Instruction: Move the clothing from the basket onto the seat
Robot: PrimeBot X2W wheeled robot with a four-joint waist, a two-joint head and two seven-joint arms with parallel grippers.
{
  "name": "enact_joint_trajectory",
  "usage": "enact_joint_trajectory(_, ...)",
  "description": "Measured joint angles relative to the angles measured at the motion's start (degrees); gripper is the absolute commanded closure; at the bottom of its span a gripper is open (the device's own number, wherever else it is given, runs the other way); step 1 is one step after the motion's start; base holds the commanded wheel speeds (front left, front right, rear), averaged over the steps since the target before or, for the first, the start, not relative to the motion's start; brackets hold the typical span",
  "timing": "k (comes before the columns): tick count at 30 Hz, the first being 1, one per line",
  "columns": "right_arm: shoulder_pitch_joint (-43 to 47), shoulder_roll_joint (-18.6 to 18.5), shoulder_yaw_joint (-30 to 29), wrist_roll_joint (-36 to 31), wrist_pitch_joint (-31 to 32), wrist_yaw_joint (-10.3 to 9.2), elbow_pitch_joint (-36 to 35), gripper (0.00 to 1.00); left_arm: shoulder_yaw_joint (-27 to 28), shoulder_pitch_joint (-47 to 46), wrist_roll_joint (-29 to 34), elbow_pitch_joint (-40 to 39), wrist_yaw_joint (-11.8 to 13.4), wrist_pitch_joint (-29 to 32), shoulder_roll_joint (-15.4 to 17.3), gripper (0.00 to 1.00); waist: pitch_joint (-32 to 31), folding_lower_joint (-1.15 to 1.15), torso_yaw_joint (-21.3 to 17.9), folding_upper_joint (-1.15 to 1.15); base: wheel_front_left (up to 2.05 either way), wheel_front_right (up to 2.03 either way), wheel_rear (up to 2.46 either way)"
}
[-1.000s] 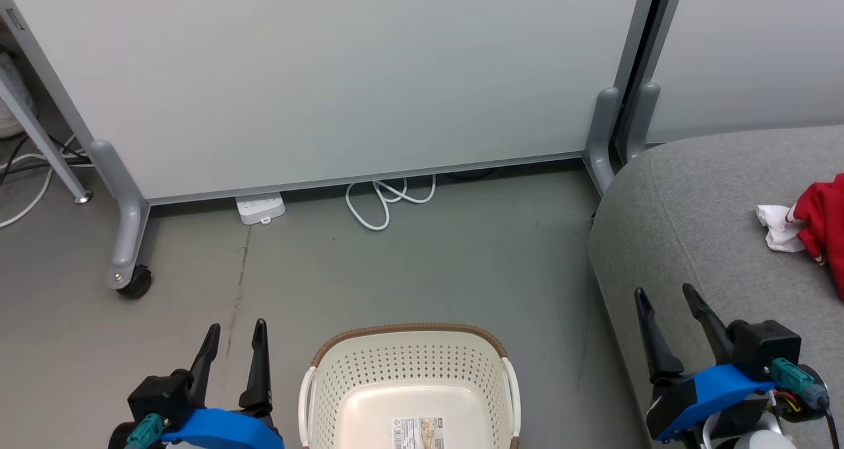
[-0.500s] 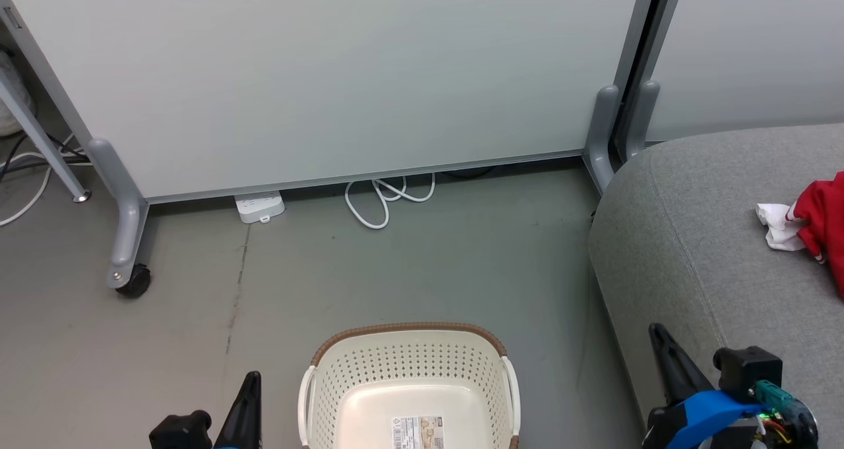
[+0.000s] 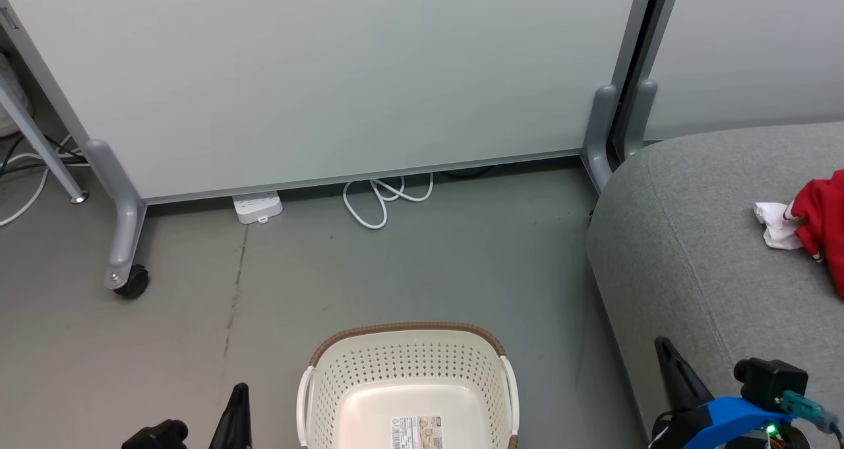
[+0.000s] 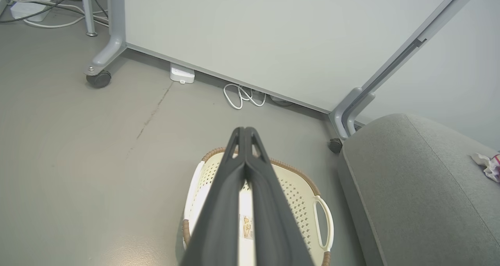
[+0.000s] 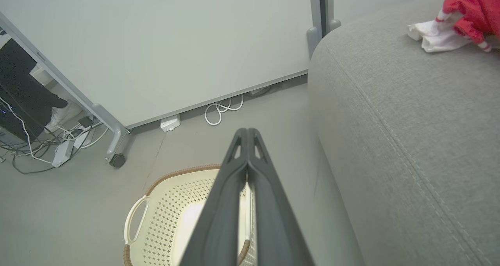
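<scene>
One basket: on the floor, paper label inside.
Clothing: red with a white piece, lying on the seat.
Left gripper: jaws pressed together, empty.
Right gripper: jaws pressed together, empty.
Right wrist view: person's white shoe behind the partition.

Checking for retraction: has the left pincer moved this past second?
Yes: left pincer sank down the head view, below the far rim of the cream perforated plastic basket.
</scene>
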Motion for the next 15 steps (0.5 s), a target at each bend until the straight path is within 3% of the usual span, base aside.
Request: enact_joint_trajectory(15, -0.3, 0.0, -0.8, 14.9, 1.9, 0.00, -1.1, 1.00, 2.1, -1.2, -12.6, -2.7, 0.0, 3.6, -0.4, 1.00, 0.0, 0.00, -0.4, 0.00, 0.00, 0.00, 0.00)
